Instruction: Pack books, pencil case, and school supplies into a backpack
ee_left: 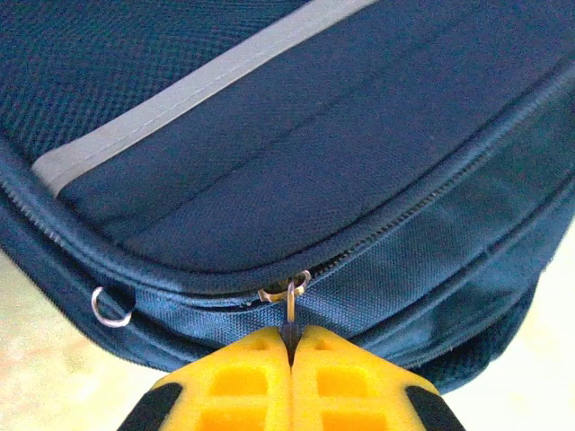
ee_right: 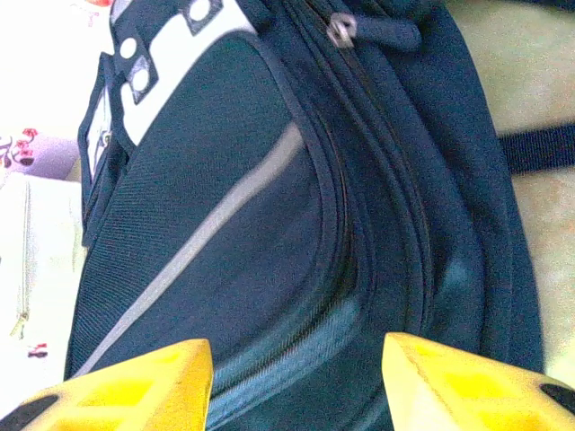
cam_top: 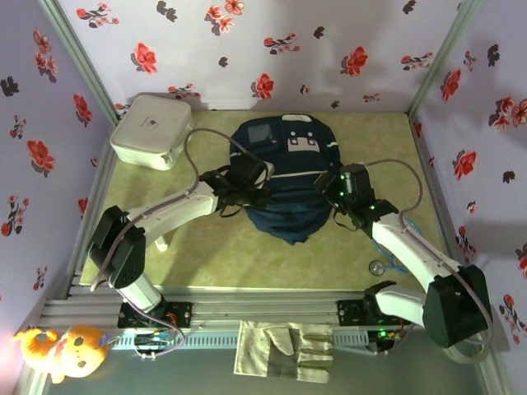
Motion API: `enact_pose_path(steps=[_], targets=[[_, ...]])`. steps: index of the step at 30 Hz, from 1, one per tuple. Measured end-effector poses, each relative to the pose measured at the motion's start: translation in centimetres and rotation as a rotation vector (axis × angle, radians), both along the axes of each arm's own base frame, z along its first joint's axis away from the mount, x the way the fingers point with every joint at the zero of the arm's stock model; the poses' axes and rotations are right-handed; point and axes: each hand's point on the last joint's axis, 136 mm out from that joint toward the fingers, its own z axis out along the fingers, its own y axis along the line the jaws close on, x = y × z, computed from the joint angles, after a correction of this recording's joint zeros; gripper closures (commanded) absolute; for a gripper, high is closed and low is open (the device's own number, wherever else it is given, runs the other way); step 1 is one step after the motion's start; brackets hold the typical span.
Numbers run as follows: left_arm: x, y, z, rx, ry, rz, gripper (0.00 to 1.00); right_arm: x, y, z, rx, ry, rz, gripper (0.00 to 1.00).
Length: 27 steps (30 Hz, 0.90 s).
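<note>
Well off to the left of the left claw [ee_left: 291, 346], back by the wall: white square box [cam_top: 151, 130] on the desk [cam_top: 214, 255]. Left claw pressed together, clamped on the metal zipper pull [ee_left: 290, 301] at the backpack [cam_top: 284, 177] edge, with the pull's tab pinched between the yellow fingertips [ee_left: 243, 377]. Just left of that claw, on the same seam: small metal ring [ee_left: 110, 305]. Further ahead of it, running slantwise across the navy fabric: pale stripe [ee_left: 180, 99].

Between the two claws: backpack lying flat on the desk, grey patches toward the far wall, its near end pointing to the arm bases.

Right claw [ee_right: 296, 382] spread wide apart, gripping nothing, poised at the backpack's right side. Curved zipper tracks running ahead between its fingers. Well ahead of it, near the top seam: second zipper slider [ee_right: 341, 29]. Cannot tell whether its tips touch the fabric.
</note>
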Motion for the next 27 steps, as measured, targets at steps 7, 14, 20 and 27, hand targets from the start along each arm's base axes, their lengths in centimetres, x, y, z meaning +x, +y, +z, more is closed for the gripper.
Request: enact_pose_path(steps=[7,14,20,27], targets=[[-0.7,-2.9,-0.5,-0.021,0.009,-0.060,1.00,-1.4,-0.4,-1.8,0.094,0.067,-0.087,0.48],[-0.8,-3.0,-0.7,-0.020,0.013,-0.064,1.00,-0.4,0.7,-2.2,0.147,0.072,-0.079,0.51],[-0.8,-3.0,-0.7,-0.020,0.013,-0.063,1.00,0.0,0.8,-1.4,0.177,0.048,-0.092,0.55],[-0.7,-3.1,-1.0,-0.015,0.018,-0.064,1.00,-0.2,0.3,1.1,0.201,-0.031,-0.111,0.43]])
